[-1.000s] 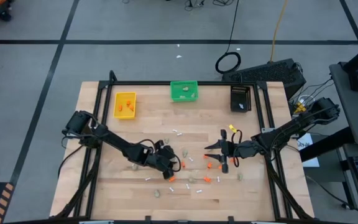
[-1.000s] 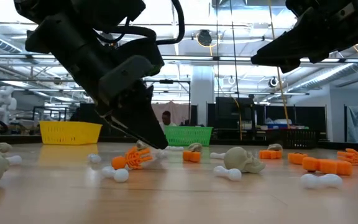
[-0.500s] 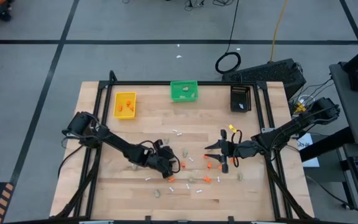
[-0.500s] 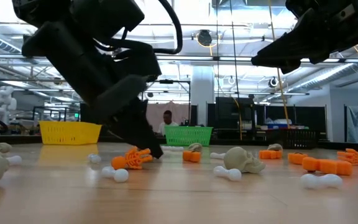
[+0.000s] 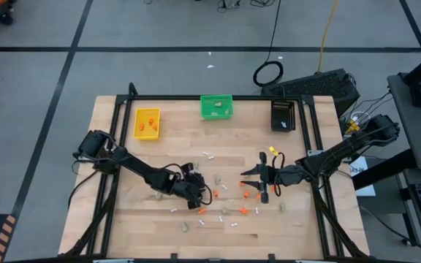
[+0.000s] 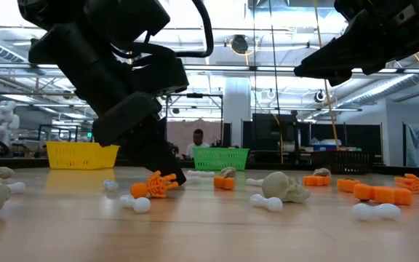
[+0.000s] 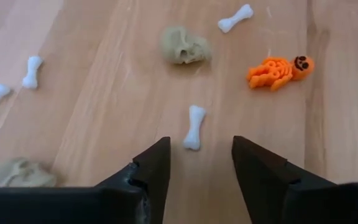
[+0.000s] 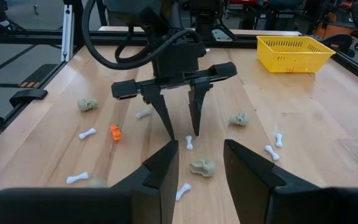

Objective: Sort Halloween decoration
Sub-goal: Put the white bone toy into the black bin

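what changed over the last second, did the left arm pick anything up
No pickup. The left tool shifted slightly in the low view, off the orange skeleton, its open fingers now lined up over a white bone lying on the table. The right tool stayed put, open and empty, and the scattered pieces and yellow bin did not move.

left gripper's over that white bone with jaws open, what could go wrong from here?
1. The white bone is thin and lies lengthwise between the left gripper's open fingers; closing may squirt it out or roll it.
2. The orange skeleton and a beige skull lie close; a sloppy descent could nudge them.
3. The right gripper hovers nearby, so the arms could crowd.
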You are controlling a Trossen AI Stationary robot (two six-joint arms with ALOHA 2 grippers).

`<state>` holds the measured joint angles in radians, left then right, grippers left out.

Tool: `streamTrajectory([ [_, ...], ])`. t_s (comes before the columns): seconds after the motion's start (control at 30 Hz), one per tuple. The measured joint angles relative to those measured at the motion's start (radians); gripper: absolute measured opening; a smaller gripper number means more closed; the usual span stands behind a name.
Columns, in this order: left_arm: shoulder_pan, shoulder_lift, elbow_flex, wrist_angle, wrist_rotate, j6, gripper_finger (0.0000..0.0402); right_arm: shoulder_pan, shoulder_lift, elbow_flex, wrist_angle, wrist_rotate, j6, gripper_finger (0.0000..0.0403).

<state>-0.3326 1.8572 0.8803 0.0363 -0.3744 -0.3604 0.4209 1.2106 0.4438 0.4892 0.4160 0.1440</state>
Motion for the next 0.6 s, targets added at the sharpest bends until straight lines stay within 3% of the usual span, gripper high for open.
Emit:
streamTrajectory([
  [0.3, 0.076, -0.002, 0.001, 0.008, 0.185, 0.104, 0.0094, 0.000, 0.000, 0.000, 0.000, 0.000, -0.002, 0.0114],
  [0.6, 0.100, -0.001, 0.002, 0.007, 0.203, 0.104, 0.0063, 0.000, 0.000, 0.000, 0.000, 0.000, -0.003, 0.0114],
])
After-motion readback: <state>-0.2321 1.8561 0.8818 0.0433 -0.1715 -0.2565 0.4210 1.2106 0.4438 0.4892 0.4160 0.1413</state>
